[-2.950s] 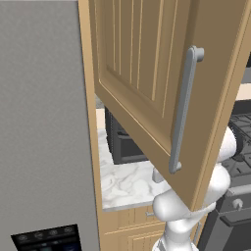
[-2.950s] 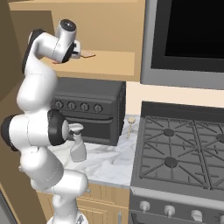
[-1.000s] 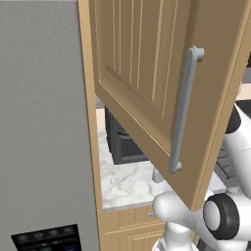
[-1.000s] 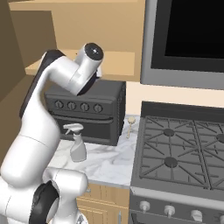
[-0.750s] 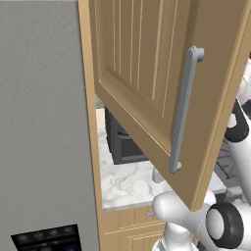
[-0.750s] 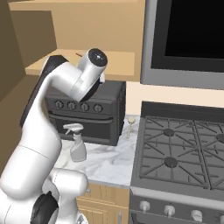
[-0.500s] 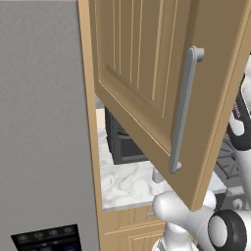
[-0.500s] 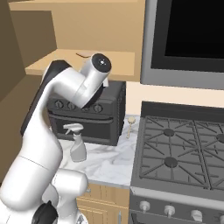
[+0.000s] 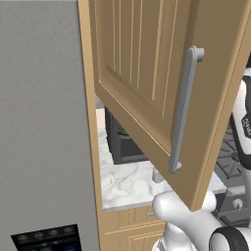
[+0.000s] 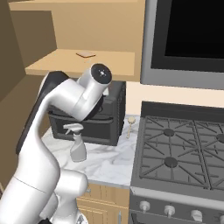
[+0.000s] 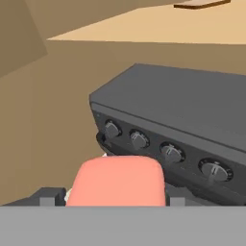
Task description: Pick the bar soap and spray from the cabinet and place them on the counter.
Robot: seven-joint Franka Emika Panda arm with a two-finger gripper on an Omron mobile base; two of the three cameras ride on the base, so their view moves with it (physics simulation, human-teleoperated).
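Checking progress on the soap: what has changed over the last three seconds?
The gripper has come down from the cabinet shelf to the front of the black toaster oven, with the pink bar soap between its finger tips, apparently held. The spray stands on the counter and the cabinet door hangs open, as before.

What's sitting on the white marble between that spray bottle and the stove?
In the right base view, between the spray bottle and the stove, a small pale wine glass stands on the counter; the rest is bare marble.

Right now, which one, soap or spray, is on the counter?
The spray bottle, upright on the counter before the black oven; the pink soap is in the gripper.
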